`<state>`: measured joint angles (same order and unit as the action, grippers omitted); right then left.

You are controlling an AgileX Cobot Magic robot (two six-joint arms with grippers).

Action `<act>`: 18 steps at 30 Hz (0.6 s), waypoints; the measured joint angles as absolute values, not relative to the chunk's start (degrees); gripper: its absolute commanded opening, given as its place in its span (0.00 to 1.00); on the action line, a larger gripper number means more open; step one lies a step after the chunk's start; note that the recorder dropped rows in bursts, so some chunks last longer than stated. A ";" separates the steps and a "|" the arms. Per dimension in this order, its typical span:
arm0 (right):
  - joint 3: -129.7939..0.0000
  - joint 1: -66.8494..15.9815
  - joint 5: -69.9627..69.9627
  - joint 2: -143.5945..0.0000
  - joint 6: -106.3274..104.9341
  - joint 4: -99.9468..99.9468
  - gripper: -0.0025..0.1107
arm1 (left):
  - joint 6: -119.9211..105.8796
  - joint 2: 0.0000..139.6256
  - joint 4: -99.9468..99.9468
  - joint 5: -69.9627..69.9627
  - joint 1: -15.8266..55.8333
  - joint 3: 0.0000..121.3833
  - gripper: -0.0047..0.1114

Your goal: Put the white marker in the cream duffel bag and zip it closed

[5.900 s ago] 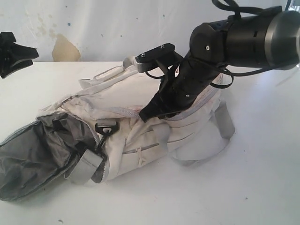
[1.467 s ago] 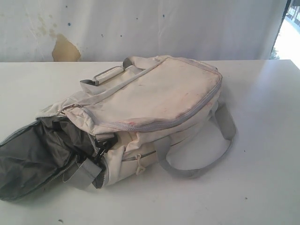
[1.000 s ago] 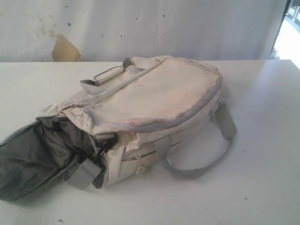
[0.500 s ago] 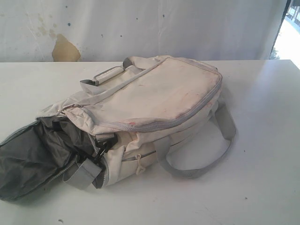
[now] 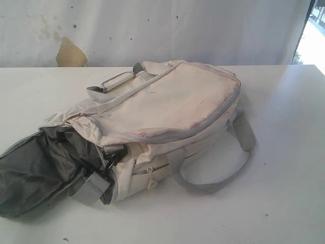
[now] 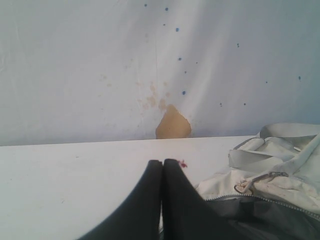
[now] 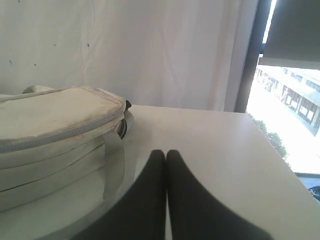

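The cream duffel bag (image 5: pixel 167 109) lies on its side across the white table (image 5: pixel 284 193), its top zip run shut along the edge. Its grey side pocket (image 5: pixel 35 175) gapes at the near left. Grey straps (image 5: pixel 238 152) trail to the right. The white marker is not visible in any view. Neither arm appears in the exterior view. My left gripper (image 6: pixel 162 161) is shut and empty, held beside the bag's (image 6: pixel 280 165) pocket end. My right gripper (image 7: pixel 165 152) is shut and empty too, beside the bag's (image 7: pixel 55 130) other end.
A white wall with a tan patch (image 5: pixel 70 52) backs the table. A window (image 7: pixel 287 95) sits beyond the table's right edge. A small red speck (image 6: pixel 183 163) lies on the table near the left fingertips.
About six seconds ago the right arm was down on the bag and the left gripper showed at the far left; both have since withdrawn from the exterior view. Nothing has moved over the last 1.5 seconds.
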<state>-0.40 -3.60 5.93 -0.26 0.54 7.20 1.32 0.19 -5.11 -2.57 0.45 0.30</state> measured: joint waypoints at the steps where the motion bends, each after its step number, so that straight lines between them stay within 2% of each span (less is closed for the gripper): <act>1: -0.40 -3.60 5.93 -0.26 0.83 7.20 0.02 | 1.32 0.19 -5.11 -2.57 0.45 0.30 0.04; 11: -0.40 1.01 5.93 -0.26 2.66 6.28 0.02 | 1.32 0.19 -5.11 -2.57 0.45 0.30 0.04; 18: -0.40 1.24 5.93 -0.26 2.79 6.28 0.02 | 1.32 0.19 -5.11 -2.57 0.45 0.30 0.04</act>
<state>-0.40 1.24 5.93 -0.26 2.79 6.28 1.32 0.19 -5.11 -2.57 0.45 0.30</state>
